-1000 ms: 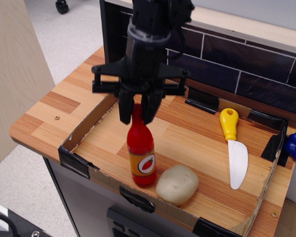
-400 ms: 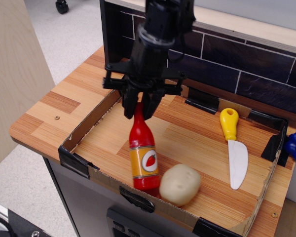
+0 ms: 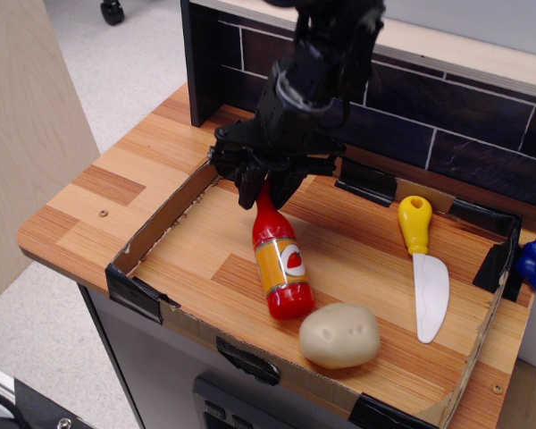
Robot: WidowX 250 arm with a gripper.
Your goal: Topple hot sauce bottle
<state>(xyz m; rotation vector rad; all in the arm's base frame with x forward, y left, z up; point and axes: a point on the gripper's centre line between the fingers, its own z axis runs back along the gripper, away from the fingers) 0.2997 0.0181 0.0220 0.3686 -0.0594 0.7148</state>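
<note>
Gripper (image 3: 265, 189) black, angled down over rear-left of tray, fingers narrowed around cap end of hot sauce bottle (image 3: 282, 258); cap hidden between them, grip looks closed on it

Bottle red, tilted, top leaning toward back under gripper, base toward front edge, orange label with red-and-white oval facing up-right; sits mid-tray

Potato-like beige lump (image 3: 339, 335) just beside bottle base, front of tray

Yellow-handled white knife (image 3: 423, 267) lies well apart at right

Cardboard-edged wooden tray (image 3: 152, 228) on wooden counter (image 3: 98, 192); dark tile wall (image 3: 464, 107) behind
</note>
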